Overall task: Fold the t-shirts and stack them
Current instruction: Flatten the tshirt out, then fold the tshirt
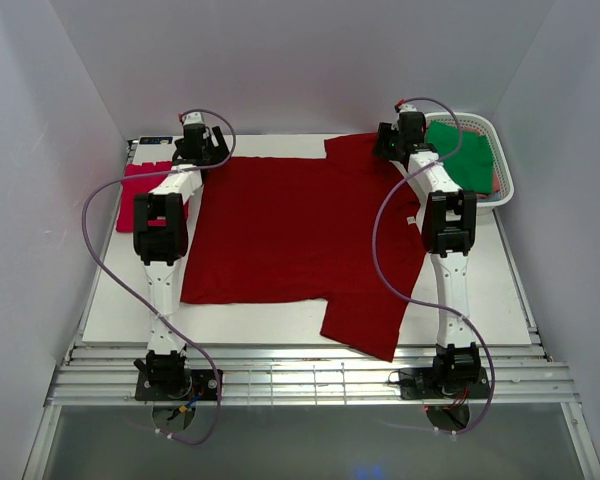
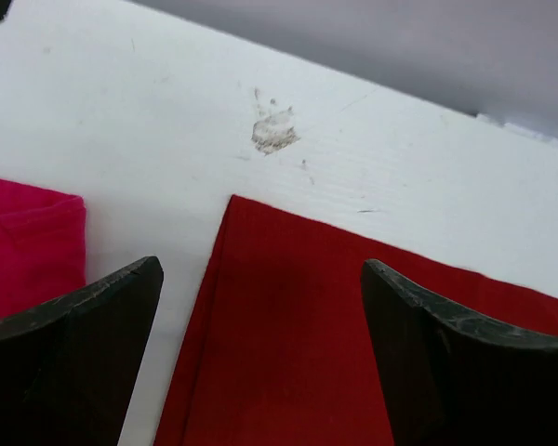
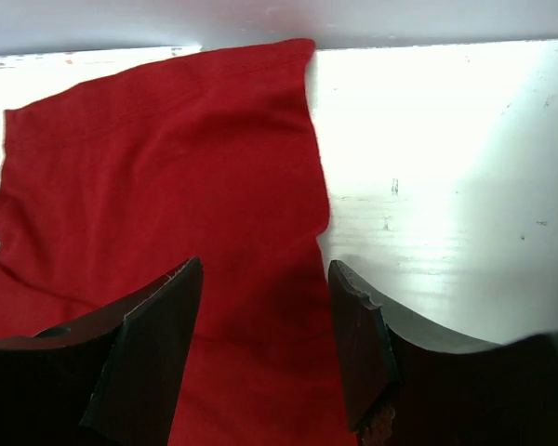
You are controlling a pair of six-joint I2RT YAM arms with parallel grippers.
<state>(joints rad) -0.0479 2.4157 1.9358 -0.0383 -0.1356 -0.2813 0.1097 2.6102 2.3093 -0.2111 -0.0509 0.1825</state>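
A large dark red t-shirt (image 1: 300, 235) lies spread flat across the table. My left gripper (image 1: 202, 150) hovers open over its far left corner (image 2: 288, 316), jaws apart and holding nothing. My right gripper (image 1: 392, 148) hovers open over its far right sleeve (image 3: 186, 158), jaws apart and empty. A folded pinkish-red t-shirt (image 1: 140, 192) lies at the far left, partly under the left arm; its edge shows in the left wrist view (image 2: 28, 246). A green t-shirt (image 1: 462, 152) lies in the basket at the far right.
A white slotted plastic basket (image 1: 502, 180) stands at the far right corner. The white table (image 1: 280, 320) shows a scuff mark (image 2: 274, 132) near the far left. Grey walls close in on three sides. A metal rail (image 1: 310, 380) runs along the near edge.
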